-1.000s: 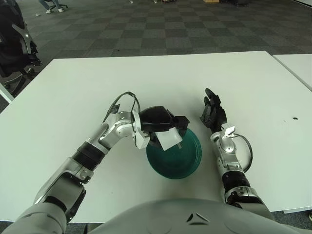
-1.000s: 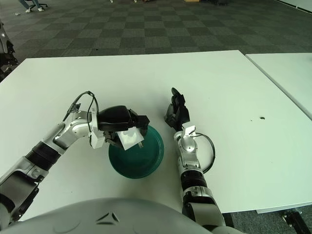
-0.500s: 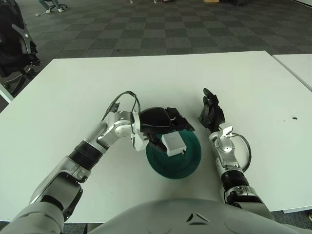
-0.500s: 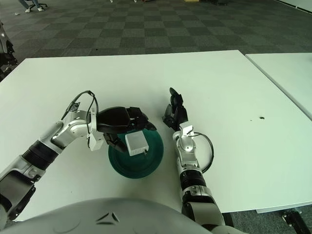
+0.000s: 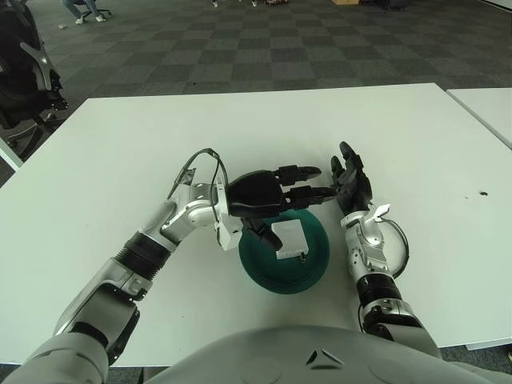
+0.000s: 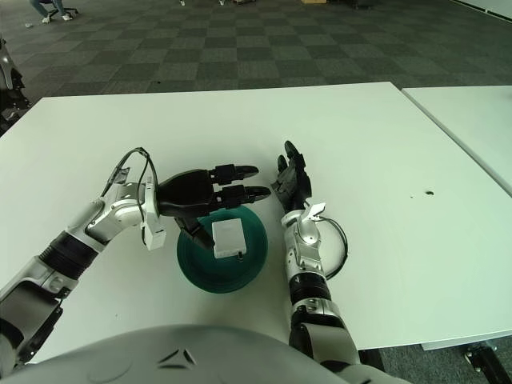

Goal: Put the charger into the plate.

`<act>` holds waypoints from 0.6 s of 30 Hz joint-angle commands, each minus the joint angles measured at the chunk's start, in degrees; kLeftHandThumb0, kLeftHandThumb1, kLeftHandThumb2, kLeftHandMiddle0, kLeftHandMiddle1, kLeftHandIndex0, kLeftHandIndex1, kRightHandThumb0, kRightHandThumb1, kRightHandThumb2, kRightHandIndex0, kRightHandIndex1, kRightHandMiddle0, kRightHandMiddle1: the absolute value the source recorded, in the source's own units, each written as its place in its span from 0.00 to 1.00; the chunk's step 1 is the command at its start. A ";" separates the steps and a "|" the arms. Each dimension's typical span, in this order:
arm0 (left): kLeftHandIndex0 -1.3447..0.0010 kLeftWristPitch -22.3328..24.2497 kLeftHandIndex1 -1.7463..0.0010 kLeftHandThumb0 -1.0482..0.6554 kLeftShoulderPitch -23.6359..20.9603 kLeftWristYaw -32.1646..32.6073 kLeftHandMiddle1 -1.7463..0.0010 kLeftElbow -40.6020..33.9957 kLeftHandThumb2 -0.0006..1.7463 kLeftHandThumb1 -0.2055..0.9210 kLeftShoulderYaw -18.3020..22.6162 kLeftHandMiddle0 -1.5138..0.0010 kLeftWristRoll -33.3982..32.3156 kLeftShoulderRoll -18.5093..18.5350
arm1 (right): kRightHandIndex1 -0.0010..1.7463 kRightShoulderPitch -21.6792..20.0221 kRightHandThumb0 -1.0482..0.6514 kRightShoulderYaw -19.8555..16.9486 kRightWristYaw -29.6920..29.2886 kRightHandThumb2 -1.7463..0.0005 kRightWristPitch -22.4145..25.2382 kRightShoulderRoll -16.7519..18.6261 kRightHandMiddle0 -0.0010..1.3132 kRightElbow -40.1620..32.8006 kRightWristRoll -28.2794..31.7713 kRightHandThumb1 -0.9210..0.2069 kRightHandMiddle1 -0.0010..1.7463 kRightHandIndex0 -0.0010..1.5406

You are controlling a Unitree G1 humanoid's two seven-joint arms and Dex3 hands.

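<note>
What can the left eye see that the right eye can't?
The left eye view shows more of the black chair beside the table's far left corner. Only the right eye view shows more of the second table on the right. Both show the white charger lying in the green plate, the open left hand above it, and the right hand beside the plate.

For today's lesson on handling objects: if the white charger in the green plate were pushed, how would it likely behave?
The charger looks like a rigid, flat-sided block, so it would probably slide, not roll. Lying flat in the plate, it seems unlikely to tip. The open left hand above it suggests it stays put unaided.
</note>
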 commanded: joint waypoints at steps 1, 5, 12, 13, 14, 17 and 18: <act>1.00 -0.41 1.00 0.00 -0.29 0.81 1.00 0.66 0.45 1.00 0.94 1.00 -0.30 0.71 | 0.00 4.44 0.21 -2.35 1.51 0.33 4.34 3.21 0.00 8.05 3.27 0.00 0.11 0.04; 1.00 1.31 1.00 0.00 0.80 0.34 1.00 0.83 0.44 1.00 1.55 1.00 -3.72 -0.05 | 0.00 7.98 0.21 -0.51 2.64 0.33 1.27 -1.39 0.00 7.03 -0.87 0.00 0.10 0.04; 1.00 12.34 1.00 0.00 3.60 -4.94 1.00 19.12 0.42 1.00 11.01 1.00 -37.31 -10.19 | 0.00 7.44 0.19 4.90 -4.86 0.38 -0.09 -3.03 0.00 8.00 -12.34 0.00 0.11 0.04; 1.00 16.05 1.00 0.00 5.48 -3.01 1.00 16.96 0.42 1.00 13.02 1.00 -42.79 -13.44 | 0.00 7.50 0.19 5.02 -5.31 0.39 0.08 -2.99 0.00 7.83 -12.76 0.00 0.11 0.04; 1.00 18.47 1.00 0.00 6.92 -1.52 1.00 15.09 0.43 1.00 14.24 1.00 -46.35 -15.66 | 0.01 7.61 0.19 5.05 -5.55 0.39 0.18 -3.00 0.00 7.65 -13.03 0.00 0.12 0.04; 1.00 21.93 1.00 0.00 11.98 4.73 1.00 10.05 0.44 1.00 17.75 1.00 -54.35 -21.07 | 0.01 7.93 0.19 4.88 -5.99 0.40 0.39 -3.10 0.00 7.33 -13.37 0.00 0.13 0.05; 0.99 22.78 1.00 0.00 13.23 6.38 0.99 9.13 0.46 1.00 19.15 0.99 -56.68 -22.47 | 0.01 7.99 0.19 4.85 -6.16 0.40 0.46 -3.09 0.00 7.26 -13.47 0.00 0.14 0.05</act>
